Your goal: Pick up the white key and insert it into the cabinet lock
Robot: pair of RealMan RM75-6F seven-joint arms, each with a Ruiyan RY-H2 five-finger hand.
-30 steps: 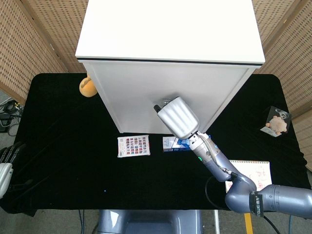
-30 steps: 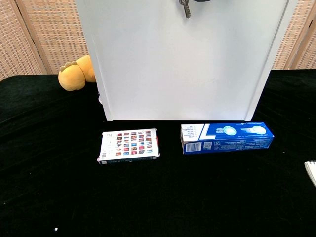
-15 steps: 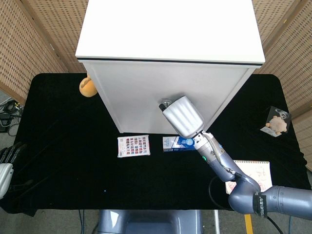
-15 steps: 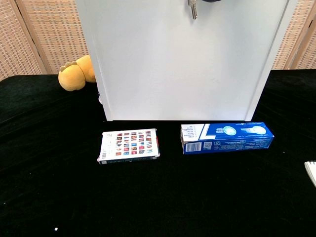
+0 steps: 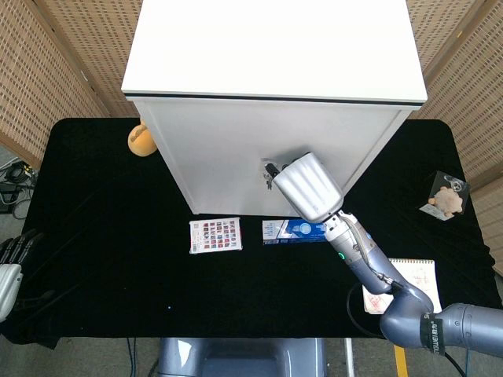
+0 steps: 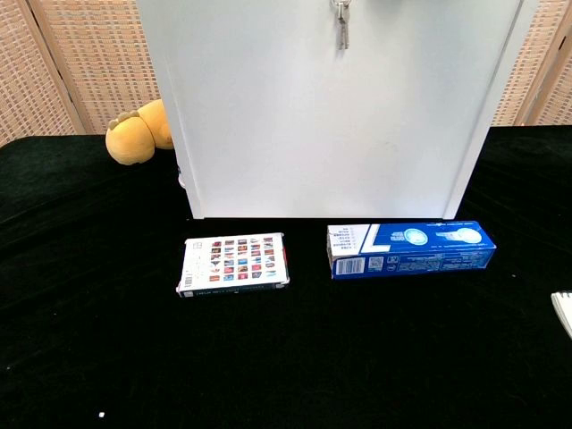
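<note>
The white cabinet [image 5: 271, 86] stands at the back of the black table, its front [image 6: 331, 125] facing me. High on that front, at the top edge of the chest view, a small metal key [image 6: 340, 29] dangles straight down from a ring. In the head view my right hand [image 5: 310, 187] is raised against the cabinet front with its back toward the camera. One dark fingertip [image 5: 273, 168] lies beside the lock and key ring [image 5: 267, 174]; its other fingers are hidden. My left hand [image 5: 11, 263] rests at the table's near left corner, fingers apart, holding nothing.
An orange plush toy [image 6: 136, 134] sits left of the cabinet. A patterned card box [image 6: 234, 264] and a blue toothpaste box [image 6: 411, 248] lie in front of it. A notebook [image 5: 409, 281] and a bagged small toy [image 5: 446, 196] lie at the right. Wicker screens stand behind.
My right hand has shifted to the right along the cabinet front. In the chest view the dark hand has left the top edge, and the key now hangs lower and straight.
</note>
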